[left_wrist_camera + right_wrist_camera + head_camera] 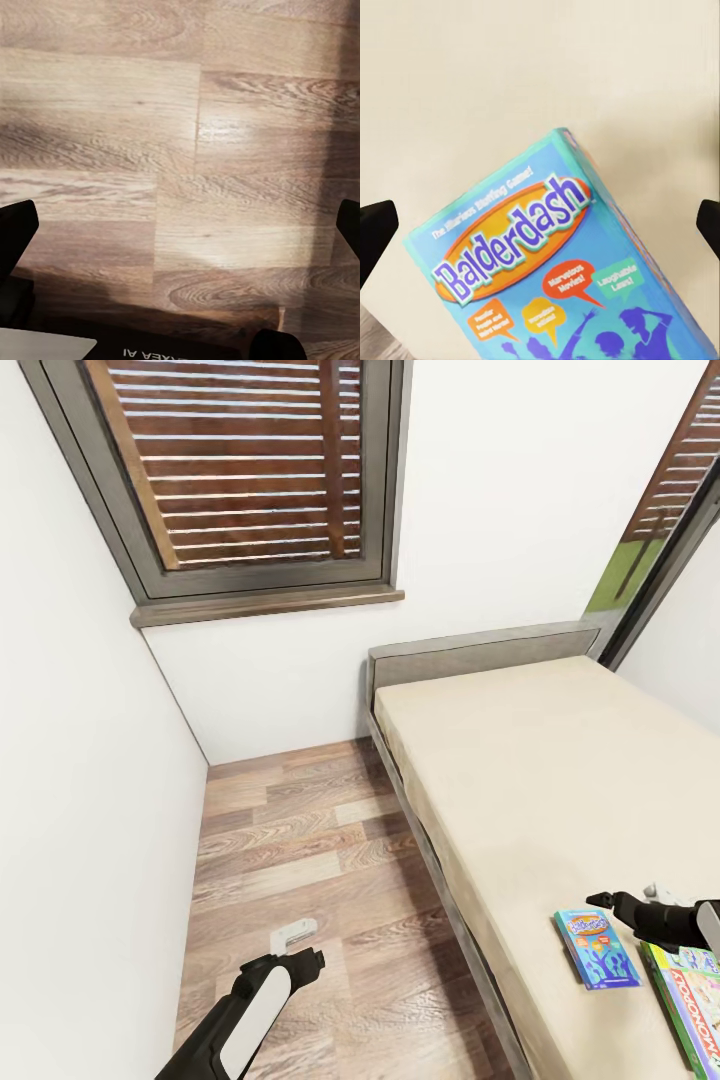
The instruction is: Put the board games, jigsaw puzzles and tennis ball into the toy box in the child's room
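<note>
Where right jaws gape, blue board game (556,277) below.

A beige bed (540,760) stands on wood floor (310,880) below a slatted window (240,470).

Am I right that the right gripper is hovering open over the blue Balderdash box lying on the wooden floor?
Not quite: the blue Balderdash box lies on the bed, not the floor, as the head view shows. The right gripper does hover open over it.
</note>
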Robot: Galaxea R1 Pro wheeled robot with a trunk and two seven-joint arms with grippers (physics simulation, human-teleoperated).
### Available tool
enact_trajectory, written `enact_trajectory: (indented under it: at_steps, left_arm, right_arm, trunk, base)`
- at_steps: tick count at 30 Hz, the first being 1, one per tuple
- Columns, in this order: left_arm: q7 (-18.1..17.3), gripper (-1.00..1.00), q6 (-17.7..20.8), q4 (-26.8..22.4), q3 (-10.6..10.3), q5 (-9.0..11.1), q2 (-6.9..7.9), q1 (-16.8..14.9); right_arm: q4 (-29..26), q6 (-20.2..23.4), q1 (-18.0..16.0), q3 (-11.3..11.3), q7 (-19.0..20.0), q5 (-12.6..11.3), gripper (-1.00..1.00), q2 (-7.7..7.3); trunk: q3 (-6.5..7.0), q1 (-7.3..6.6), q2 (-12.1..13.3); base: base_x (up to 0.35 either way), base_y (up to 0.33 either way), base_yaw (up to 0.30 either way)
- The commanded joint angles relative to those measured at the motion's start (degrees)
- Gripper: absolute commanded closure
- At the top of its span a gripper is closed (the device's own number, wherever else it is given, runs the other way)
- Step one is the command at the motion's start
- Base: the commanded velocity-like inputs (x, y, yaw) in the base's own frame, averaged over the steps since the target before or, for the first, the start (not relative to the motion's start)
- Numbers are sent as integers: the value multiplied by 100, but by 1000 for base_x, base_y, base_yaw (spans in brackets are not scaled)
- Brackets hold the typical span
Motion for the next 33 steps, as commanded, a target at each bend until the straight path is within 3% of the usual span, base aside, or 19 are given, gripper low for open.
enact_trajectory:
  at_steps: [1, 12, 33]
  left_arm:
    - [52, -100, 5, -8, -11, 51, 2, -3]
    - [52, -100, 5, -8, -11, 51, 2, -3]
    - [52, -100, 5, -11, -11, 56, 2, -3]
  right_arm:
    - [18, 40, -8, -51, -34, -39, -100, -13]
    - [194, 30, -21, -216, -109, -38, -100, -76]
    - [213, 18, -17, -262, -113, -32, -100, -80]
  trunk:
    - [-4, 0, -2]
    - [-4, 0, -2]
    - [-4, 0, -2]
  base:
    - [0, 0, 0]
    - [0, 0, 0]
    - [0, 0, 0]
